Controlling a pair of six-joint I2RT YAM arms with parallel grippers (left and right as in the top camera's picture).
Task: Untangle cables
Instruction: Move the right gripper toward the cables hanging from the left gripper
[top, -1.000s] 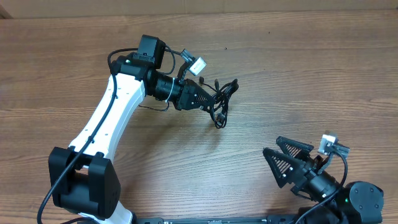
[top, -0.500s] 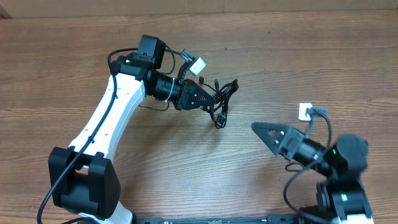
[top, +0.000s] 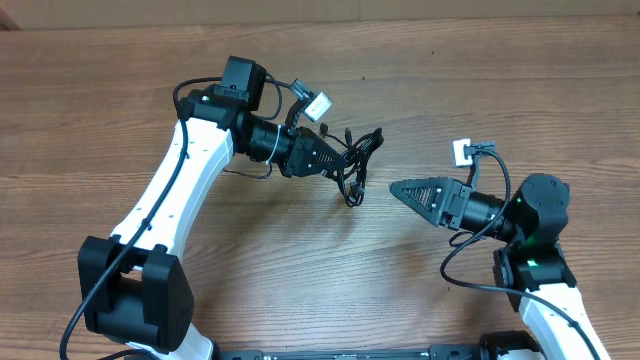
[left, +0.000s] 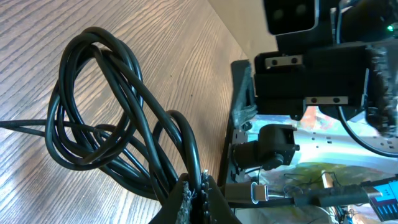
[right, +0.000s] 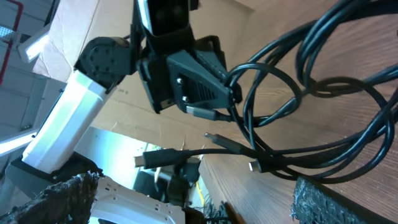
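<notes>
Hardly begun. Left claw (top: 343, 162) pinched tight on the cables (top: 366, 143), looped in one tangled bunch right at its tips, held above the worktop (top: 500, 90). Right claw (top: 397, 188) spread wide and empty, near that bunch. No cord pulled free yet; all separating left to do.

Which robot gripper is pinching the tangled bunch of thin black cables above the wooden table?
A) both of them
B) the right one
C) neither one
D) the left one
D: the left gripper is shut on the tangled bunch of thin black cables, while the right gripper is open and sits apart from them, holding nothing.
</notes>
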